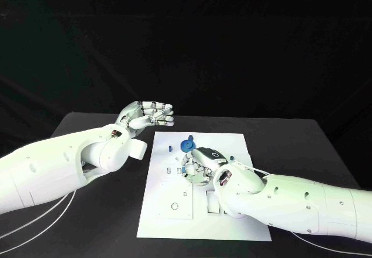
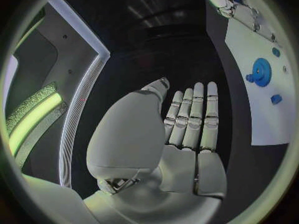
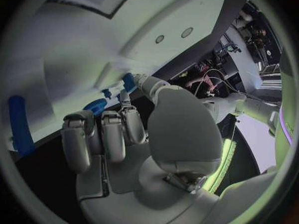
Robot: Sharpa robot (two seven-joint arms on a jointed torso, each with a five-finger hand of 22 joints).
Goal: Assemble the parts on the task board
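My right hand (image 1: 200,164) sits low over the middle of the task board (image 1: 240,231), fingers curled above the plate; whether they pinch a part or are empty I cannot tell, since my own knuckles cover the fingertips in the head view and the right wrist view shows only bent fingers near something blue. My left hand (image 1: 147,114) hangs off the board, at about 11 o'clock from it, above the black surface (image 1: 310,145); in the left wrist view its fingers (image 2: 194,115) lie straight and side by side, empty. The blue gear (image 1: 186,145) sits on the board at about 12 o'clock from the right hand, just beside its fingertips, with a small blue piece (image 1: 167,147) near it at 9 o'clock. Risks as I judge them: working blind under that hand, I could nudge the gear or drag a loose part across the plate; the board looks like a thin, smooth white sheet lying loose on matte cloth, so downward or sideways pressure may slide it. The gear is hard plastic, toothed, with a raised hub, easy to snag with a fingertip. The board carries small round and rectangular cut-outs; a tilted part would jam in them. The hands are hard, white and silver, poor on small slick pieces.
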